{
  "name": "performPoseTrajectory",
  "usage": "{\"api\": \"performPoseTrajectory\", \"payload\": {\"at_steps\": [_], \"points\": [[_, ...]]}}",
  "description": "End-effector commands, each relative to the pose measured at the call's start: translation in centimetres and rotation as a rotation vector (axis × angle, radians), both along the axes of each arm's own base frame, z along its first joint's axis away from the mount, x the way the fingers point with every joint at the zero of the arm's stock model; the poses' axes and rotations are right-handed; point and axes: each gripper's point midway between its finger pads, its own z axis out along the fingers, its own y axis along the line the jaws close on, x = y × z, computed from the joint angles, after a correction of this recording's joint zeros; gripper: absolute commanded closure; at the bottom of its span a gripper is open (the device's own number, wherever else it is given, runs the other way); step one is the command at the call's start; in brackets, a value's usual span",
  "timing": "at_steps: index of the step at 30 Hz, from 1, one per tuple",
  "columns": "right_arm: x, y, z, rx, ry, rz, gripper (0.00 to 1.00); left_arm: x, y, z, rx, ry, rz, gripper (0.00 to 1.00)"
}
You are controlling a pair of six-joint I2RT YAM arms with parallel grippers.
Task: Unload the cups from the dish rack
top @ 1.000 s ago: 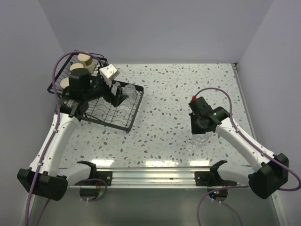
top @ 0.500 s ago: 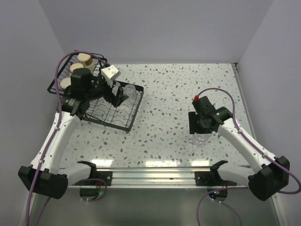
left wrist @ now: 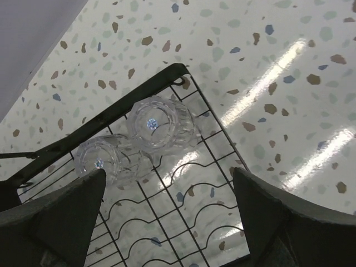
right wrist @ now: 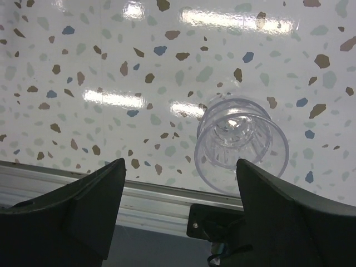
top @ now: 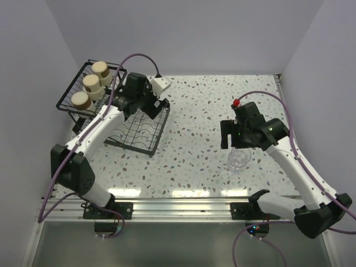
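The black wire dish rack (top: 137,137) sits at the left of the table, and its rim (left wrist: 125,107) shows in the left wrist view. Three cream cups (top: 92,84) stand in its raised basket. Two clear ribbed tumblers (left wrist: 162,123) (left wrist: 103,161) lie bottom-up in the flat tray's far corner. My left gripper (top: 151,107) (left wrist: 169,217) hangs open just above them, touching neither. A third clear tumbler (top: 238,159) (right wrist: 242,146) stands upright on the table at the right. My right gripper (top: 234,139) (right wrist: 181,214) is open above it with nothing between its fingers.
An aluminium rail (top: 178,204) (right wrist: 139,194) runs along the near table edge, close to the freed tumbler. Purple cables loop over both arms. White walls close in the back and both sides.
My right gripper has opened, let go of the clear tumbler and lifted off it. My left arm has turned and come down lower over the tumblers in the rack's far corner.
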Motion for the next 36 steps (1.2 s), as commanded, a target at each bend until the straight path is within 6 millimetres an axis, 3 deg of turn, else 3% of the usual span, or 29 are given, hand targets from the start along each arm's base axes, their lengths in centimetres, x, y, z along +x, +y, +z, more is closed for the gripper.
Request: {"api": "performPoseTrajectory", "payload": {"at_steps": [1,6,12,13,18,25,31,36], "points": [[-0.8,0.0,1.2,0.018,-0.001,0.034,0.16,4.3,1.8,0.6,0.130,-0.084,0.114,0.00],[-0.6,0.1,1.2,0.017,-0.011,0.044,0.16,6.7,0.7,-1.0,0.150,-0.037,0.108,0.00],[-0.5,-0.2,0.8,-0.002,-0.011,0.046,0.16,8.1,-1.0,-4.4,0.151,0.042,0.054,0.00],[-0.5,-0.2,0.8,-0.001,-0.010,0.047,0.16,8.2,-1.1,-5.7,0.164,0.070,0.052,0.00],[-0.5,-0.4,0.9,-0.007,-0.018,0.047,0.16,9.3,-0.1,-7.9,0.182,0.133,0.083,0.00],[-0.5,-0.6,0.8,-0.018,-0.022,0.047,0.16,8.0,0.0,-11.2,0.178,0.230,0.047,0.02],[-0.5,-0.6,0.8,-0.018,-0.031,0.044,0.16,7.5,0.0,-12.5,0.187,0.258,0.032,0.14],[-0.5,-0.8,1.3,-0.016,-0.045,0.041,0.16,6.8,0.0,-13.0,0.184,0.306,0.019,0.42]]}}
